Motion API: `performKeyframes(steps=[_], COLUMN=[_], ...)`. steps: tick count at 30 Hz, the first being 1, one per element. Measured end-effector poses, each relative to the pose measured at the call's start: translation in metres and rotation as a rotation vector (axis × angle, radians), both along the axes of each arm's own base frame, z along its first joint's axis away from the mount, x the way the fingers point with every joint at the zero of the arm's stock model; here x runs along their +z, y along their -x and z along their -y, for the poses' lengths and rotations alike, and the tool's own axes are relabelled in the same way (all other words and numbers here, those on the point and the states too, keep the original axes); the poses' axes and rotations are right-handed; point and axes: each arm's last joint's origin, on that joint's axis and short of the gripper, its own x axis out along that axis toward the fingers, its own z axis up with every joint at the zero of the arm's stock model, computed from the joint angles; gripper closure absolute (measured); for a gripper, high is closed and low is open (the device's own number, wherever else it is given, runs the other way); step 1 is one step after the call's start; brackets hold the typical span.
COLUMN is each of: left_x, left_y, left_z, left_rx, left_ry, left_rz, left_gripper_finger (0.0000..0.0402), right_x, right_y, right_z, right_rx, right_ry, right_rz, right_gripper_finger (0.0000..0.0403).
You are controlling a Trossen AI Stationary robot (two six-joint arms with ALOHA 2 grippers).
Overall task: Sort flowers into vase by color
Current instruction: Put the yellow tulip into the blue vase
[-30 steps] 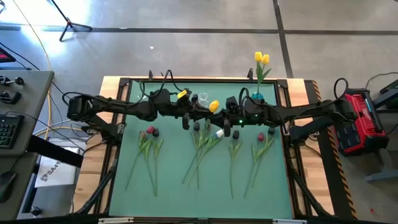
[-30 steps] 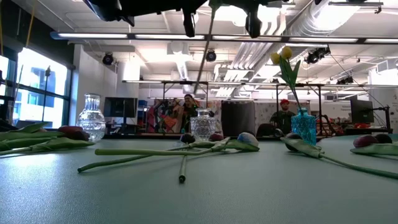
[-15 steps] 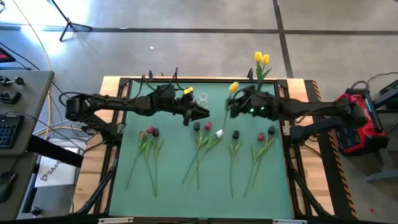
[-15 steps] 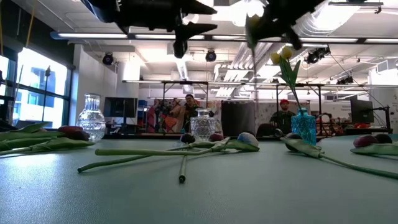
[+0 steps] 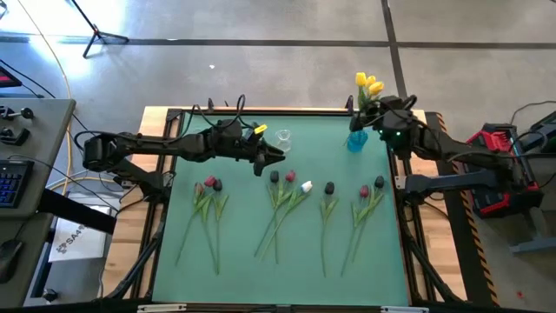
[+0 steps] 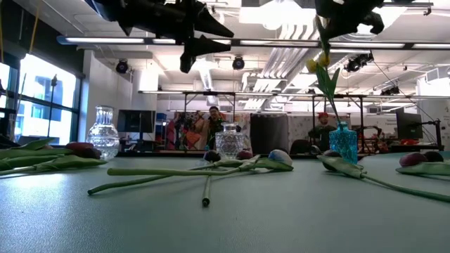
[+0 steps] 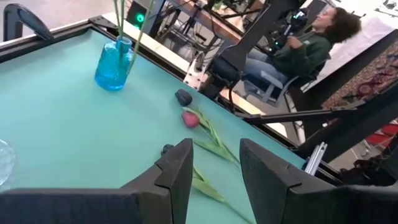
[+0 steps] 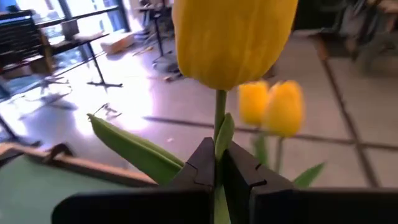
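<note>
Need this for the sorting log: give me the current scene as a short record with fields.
left gripper: open, empty, above the mat's middle rear
right gripper: shut on yellow tulip by its stem, over the blue vase
blue vase contents: two yellow tulips standing in it
clear vases: one at the far left, one at the middle rear, both empty
loose flowers: red, black and white heads, lying in four clusters on the green mat

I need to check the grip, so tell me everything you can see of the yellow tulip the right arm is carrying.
The yellow tulip has a closed, smooth yellow head, a thin green stem and a long green leaf. The right gripper is shut on the stem just below the head, holding it upright above the blue vase, beside two yellow tulips already standing there.
</note>
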Motion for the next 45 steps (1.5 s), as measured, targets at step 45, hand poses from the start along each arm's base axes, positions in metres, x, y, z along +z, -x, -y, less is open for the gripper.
performKeyframes(steps=[45], left_x=[-0.009], left_y=[0.006], left_z=[-0.009], left_rx=[0.064], left_ry=[-0.037], left_rz=[-0.11], left_gripper_finger=[0.0281], right_x=[0.005], right_y=[0.017], right_z=[0.02], right_rx=[-0.117], right_ry=[0.042], right_rz=[-0.078], right_gripper_finger=[0.0401])
